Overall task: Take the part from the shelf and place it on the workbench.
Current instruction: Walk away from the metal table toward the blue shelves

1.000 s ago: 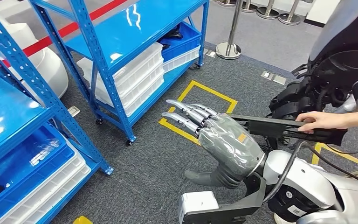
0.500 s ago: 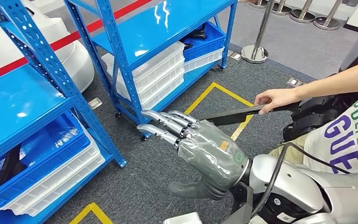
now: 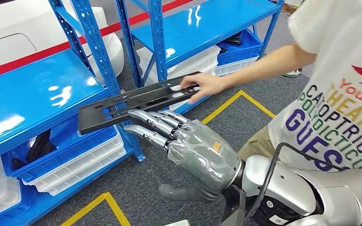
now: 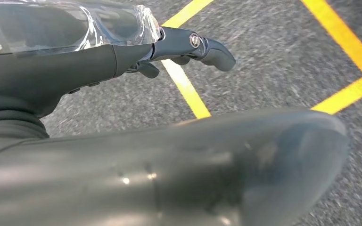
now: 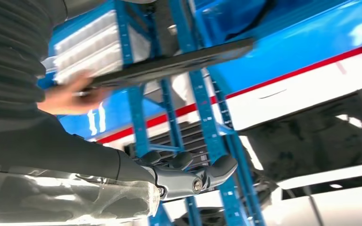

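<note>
Your right robot hand [image 3: 195,153] is open with its fingers spread and holds nothing, just under the flat black part [image 3: 136,101] that a person's hand [image 3: 202,86] holds over the blue shelf [image 3: 33,101], your left robot hand [image 4: 122,141] hangs open over the floor, and blue bins [image 3: 63,150] below hold dark things.

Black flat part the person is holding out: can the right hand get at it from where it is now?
Probably yes. The right hand is open just beneath the black part, with nothing between them; the person's hand holds only the far end.
</note>
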`<state>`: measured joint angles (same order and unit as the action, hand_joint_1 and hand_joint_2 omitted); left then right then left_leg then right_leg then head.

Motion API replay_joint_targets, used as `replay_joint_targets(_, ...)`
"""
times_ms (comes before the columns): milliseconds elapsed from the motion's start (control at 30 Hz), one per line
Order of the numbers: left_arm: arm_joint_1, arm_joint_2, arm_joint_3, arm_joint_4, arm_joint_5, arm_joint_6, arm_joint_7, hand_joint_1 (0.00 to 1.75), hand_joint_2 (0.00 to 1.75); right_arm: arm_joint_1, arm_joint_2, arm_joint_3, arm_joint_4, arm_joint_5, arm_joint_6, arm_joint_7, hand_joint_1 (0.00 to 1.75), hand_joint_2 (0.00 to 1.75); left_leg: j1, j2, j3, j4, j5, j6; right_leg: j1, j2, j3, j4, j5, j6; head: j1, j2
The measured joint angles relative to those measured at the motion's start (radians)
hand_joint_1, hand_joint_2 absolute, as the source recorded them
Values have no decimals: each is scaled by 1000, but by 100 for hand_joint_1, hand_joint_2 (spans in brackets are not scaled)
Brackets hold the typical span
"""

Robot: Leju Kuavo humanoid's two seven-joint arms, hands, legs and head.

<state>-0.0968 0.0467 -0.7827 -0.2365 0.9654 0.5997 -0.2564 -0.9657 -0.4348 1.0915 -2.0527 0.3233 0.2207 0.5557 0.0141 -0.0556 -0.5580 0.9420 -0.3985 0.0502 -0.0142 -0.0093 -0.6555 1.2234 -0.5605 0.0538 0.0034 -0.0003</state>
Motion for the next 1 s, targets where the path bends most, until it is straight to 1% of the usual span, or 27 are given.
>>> replay_joint_targets(33,0,0,-1,0,-1,0,0,0,0,1,4,2,3,2,-4,-3,0,175,0,-13,2,0,0,-1,0,9,30,-68,40,-4,0,0)
replay_joint_targets(67,-1,-2,-1,0,-1,0,0,0,0,1,9,3,7,5,-8,-7,0,175,0,-26,3,0,0,-3,0,28,66,-147,75,-10,0,0)
replay_joint_targets(100,-1,-4,-2,0,-2,0,0,0,0,2,13,4,11,7,-12,-11,0,175,-1,-38,3,1,0,-7,1,44,96,-213,101,-14,0,0)
replay_joint_targets(133,-1,-5,-2,0,-2,0,0,0,0,3,18,5,15,10,-17,-16,0,175,-1,-47,1,1,0,-12,3,56,115,-254,113,-17,0,0)
replay_joint_targets(167,0,-6,-2,0,-2,0,0,0,0,5,24,6,19,12,-20,-20,0,175,0,-55,-1,0,1,-19,5,60,121,-270,114,-19,0,0)
replay_joint_targets(200,2,-6,-2,0,-2,0,0,0,0,6,30,7,23,13,-23,-24,0,175,1,-63,-4,-2,2,-27,7,53,122,-272,115,-21,0,0)
replay_joint_targets(233,5,-7,-2,0,-2,0,0,0,0,6,38,8,27,15,-25,-26,0,175,4,-63,-7,-2,2,-33,7,43,123,-276,118,-26,0,0)
replay_joint_targets(267,7,-7,-3,0,-2,0,0,0,0,7,46,8,31,17,-26,-28,0,175,3,-49,-13,8,-5,-38,5,34,124,-280,122,-33,-1,0)
replay_joint_targets(300,8,-7,-4,0,-2,0,-1,0,0,7,53,8,34,20,-28,-30,0,175,3,-30,-23,27,-17,-41,2,26,125,-284,125,-38,-3,0)
replay_joint_targets(333,8,-8,-5,0,-2,0,-1,0,0,8,58,8,37,22,-29,-31,0,175,3,-9,-32,47,-30,-43,0,19,126,-287,127,-43,-5,0)
replay_joint_targets(367,7,-8,-5,0,-2,0,-2,0,0,8,60,8,38,23,-30,-32,0,175,1,7,-40,64,-41,-44,0,16,126,-287,127,-45,-8,0)
replay_joint_targets(467,6,-8,-5,0,-2,0,-2,0,0,8,61,8,39,23,-31,-33,0,175,2,12,-46,77,-48,-44,0,14,126,-287,126,-45,-8,0)
replay_joint_targets(500,5,-7,-5,0,-2,1,-2,0,0,9,62,8,40,23,-32,-33,0,175,2,18,-65,116,-67,-47,0,9,126,-287,126,-46,-9,0)
replay_joint_targets(533,4,-7,-5,0,-1,1,-3,0,0,11,64,8,41,23,-33,-34,0,175,2,25,-90,167,-90,-49,1,2,125,-287,126,-46,-9,0)
replay_joint_targets(567,4,-7,-6,0,0,2,-2,0,0,16,67,8,44,24,-34,-36,0,175,4,32,-113,216,-104,-54,1,-13,125,-287,125,-46,-9,0)
replay_joint_targets(600,4,-6,-7,0,1,3,-2,0,0,21,71,9,48,24,-35,-37,0,175,6,48,-110,214,-96,-59,1,-32,126,-287,123,-44,-9,0)
replay_joint_targets(633,4,-6,-8,0,1,4,0,0,0,25,74,9,50,24,-36,-39,0,175,7,73,-80,159,-70,-62,2,-48,128,-286,120,-40,-9,0)
replay_joint_targets(667,4,-5,-9,0,2,5,1,0,0,28,77,10,53,24,-37,-40,0,175,7,96,-43,89,-37,-60,5,-63,131,-285,116,-35,-10,0)
replay_joint_targets(700,3,-5,-10,0,2,5,4,0,0,28,78,10,53,24,-38,-41,0,175,5,113,-7,21,-13,-55,8,-72,134,-284,112,-29,-8,0)
replay_joint_targets(733,2,-5,-10,0,1,6,6,0,0,29,79,10,54,24,-38,-41,0,175,2,120,2,1,-8,-48,12,-80,136,-284,110,-24,-7,0)
replay_joint_targets(800,3,-5,-13,0,1,6,11,0,0,30,80,11,57,23,-39,-43,0,175,0,100,0,0,-6,-34,13,-93,139,-285,107,-14,-5,0)
replay_joint_targets(833,3,-5,-14,0,1,7,13,0,0,31,81,11,58,23,-40,-44,0,175,1,91,0,-1,-4,-28,10,-87,139,-278,100,-9,-5,0)
replay_joint_targets(867,3,-5,-15,0,1,7,13,0,0,33,82,11,58,23,-41,-45,0,175,3,81,1,-3,-2,-21,6,-70,130,-254,82,-4,-4,0)
replay_joint_targets(900,3,-5,-16,0,1,8,14,0,0,36,81,12,60,23,-42,-46,0,175,5,70,3,-4,0,-15,4,-48,110,-207,53,-1,-3,0)
replay_joint_targets(933,1,-5,-17,0,1,8,14,0,0,40,81,12,61,22,-43,-47,0,175,6,60,3,-5,0,-11,2,-24,79,-137,19,1,-2,0)
replay_joint_targets(967,0,-5,-17,0,1,8,14,0,0,46,81,12,62,21,-43,-49,0,175,5,49,2,-5,0,-8,2,-11,40,-59,-15,2,-1,0)
replay_joint_targets(1000,0,-5,-17,0,1,8,14,0,0,52,81,12,64,21,-44,-50,0,175,5,37,3,-4,0,-7,2,-5,5,6,-35,3,0,0)
